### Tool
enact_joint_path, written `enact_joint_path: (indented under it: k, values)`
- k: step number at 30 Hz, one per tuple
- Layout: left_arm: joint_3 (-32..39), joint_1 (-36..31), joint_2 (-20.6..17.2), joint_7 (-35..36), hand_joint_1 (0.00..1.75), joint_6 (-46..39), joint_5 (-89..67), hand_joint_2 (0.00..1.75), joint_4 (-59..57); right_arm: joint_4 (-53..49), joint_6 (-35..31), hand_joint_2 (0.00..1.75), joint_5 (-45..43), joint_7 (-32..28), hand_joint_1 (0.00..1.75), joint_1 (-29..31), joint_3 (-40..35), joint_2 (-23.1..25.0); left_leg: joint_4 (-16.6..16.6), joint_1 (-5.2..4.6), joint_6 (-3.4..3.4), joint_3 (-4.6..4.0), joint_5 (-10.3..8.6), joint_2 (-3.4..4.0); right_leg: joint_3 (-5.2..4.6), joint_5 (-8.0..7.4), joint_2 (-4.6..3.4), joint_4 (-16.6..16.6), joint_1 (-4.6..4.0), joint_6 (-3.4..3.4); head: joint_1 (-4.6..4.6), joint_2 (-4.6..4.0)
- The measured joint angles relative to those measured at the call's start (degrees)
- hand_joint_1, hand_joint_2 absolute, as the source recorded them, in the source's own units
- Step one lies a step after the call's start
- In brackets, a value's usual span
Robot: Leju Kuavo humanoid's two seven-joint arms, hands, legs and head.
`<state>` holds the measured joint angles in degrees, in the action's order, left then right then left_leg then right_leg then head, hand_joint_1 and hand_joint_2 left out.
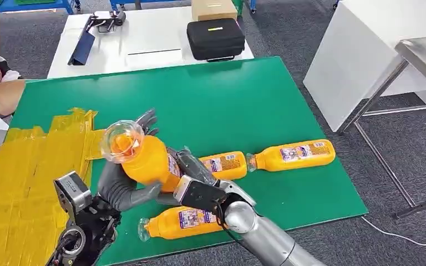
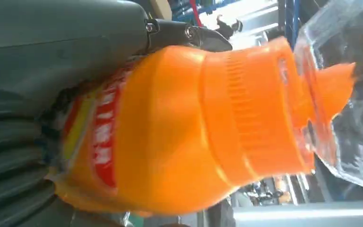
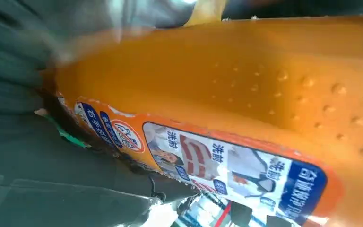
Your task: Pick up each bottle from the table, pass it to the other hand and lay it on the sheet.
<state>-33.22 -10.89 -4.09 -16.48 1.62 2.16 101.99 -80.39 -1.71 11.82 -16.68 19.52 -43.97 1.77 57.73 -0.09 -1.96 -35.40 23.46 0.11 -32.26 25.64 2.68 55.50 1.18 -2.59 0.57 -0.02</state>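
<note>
Head view: bottle (image 1: 144, 158) is up off the table, clear cap toward the camera, between both hands. Left hand (image 1: 123, 185) is spread open beneath its body; right hand (image 1: 191, 177) clasps the base end (handover under way, I judge). Yellow sheet (image 1: 28, 183) lies to the left of the left fingers.

Left wrist view: fingers (image 2: 38, 47) are open beside the label zone.

Right wrist view: hand (image 3: 52, 156) presses the labelled side. Plastic looks bumpy, full, likely heavy; grip mid-body, not the cap.
</note>
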Motion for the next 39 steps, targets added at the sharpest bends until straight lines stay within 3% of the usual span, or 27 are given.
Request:
enact_joint_path:
  k: [16,17,18,39]
  values:
    - [0.5,0.6,0.0,-0.2,0.00,-2.2,-3.0,1.75,-0.9,1.5,0.7,1.75,-0.2,0.7,1.75,0.6,-1.4,0.0,0.0,0.00,0.00,-0.01,0.00,0.00,0.00,0.00,0.00,0.0,0.00,0.00,0.00,0.00]
    - [0.5,0.6,0.0,-0.2,1.50,-2.4,-3.3,1.75,-0.9,1.5,0.7,1.75,-0.2,0.7,1.75,0.6,-1.4,0.0,0.0,0.00,0.00,-0.01,0.00,0.00,-0.01,0.00,0.00,0.0,0.00,0.00,-0.02,0.00]
    - [0.5,0.6,0.0,-0.3,1.73,-2.8,-3.9,1.75,-0.9,1.6,0.8,1.75,-0.2,0.8,1.75,0.6,-1.4,0.0,0.0,0.00,0.00,-0.01,0.00,0.00,0.00,0.00,0.00,0.0,0.00,0.00,0.00,0.00]
    - [1.0,1.4,0.0,-1.7,1.75,-4.1,-4.7,1.75,-1.0,2.4,0.0,1.75,-0.3,0.9,1.75,0.9,-1.6,0.4,0.0,0.00,0.00,-0.01,0.00,0.01,-0.01,0.00,0.00,0.0,0.00,0.00,-0.02,0.00]
